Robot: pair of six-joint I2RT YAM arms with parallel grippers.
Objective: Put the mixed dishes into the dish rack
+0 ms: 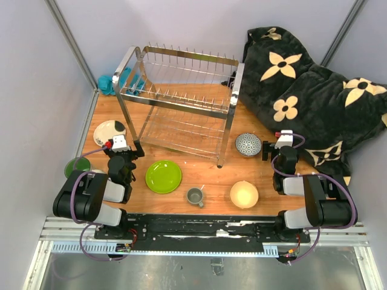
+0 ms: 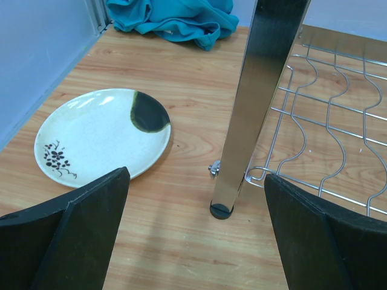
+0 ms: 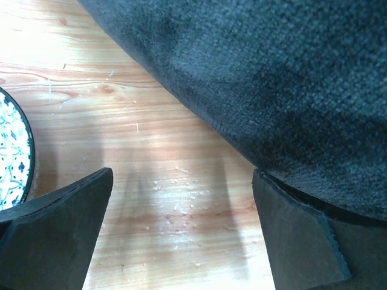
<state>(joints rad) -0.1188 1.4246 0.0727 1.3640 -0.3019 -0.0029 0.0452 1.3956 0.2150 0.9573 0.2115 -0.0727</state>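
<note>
The chrome dish rack [image 1: 181, 103] stands at the back middle with no dishes on it. The lime-green plate [image 1: 163, 176], small grey mug [image 1: 195, 196] and cream-yellow bowl [image 1: 244, 194] lie in front of it. The cream plate with black patch [image 1: 110, 132] [image 2: 100, 136] lies left of the rack. The blue-patterned bowl [image 1: 248, 144] [image 3: 13, 154] lies to the rack's right. The green-inside mug [image 1: 77, 167] is partly hidden behind my left arm. My left gripper [image 1: 124, 151] [image 2: 196, 241] is open and empty, facing the rack's front-left leg [image 2: 254, 109]. My right gripper [image 1: 277, 151] [image 3: 181, 241] is open and empty beside the bowl.
A black blanket with cream flowers [image 1: 308, 90] [image 3: 272, 72] covers the back right and lies against my right gripper's right finger. A teal cloth [image 1: 115, 81] [image 2: 175, 18] lies behind the rack's left end. Grey walls close the left and back sides.
</note>
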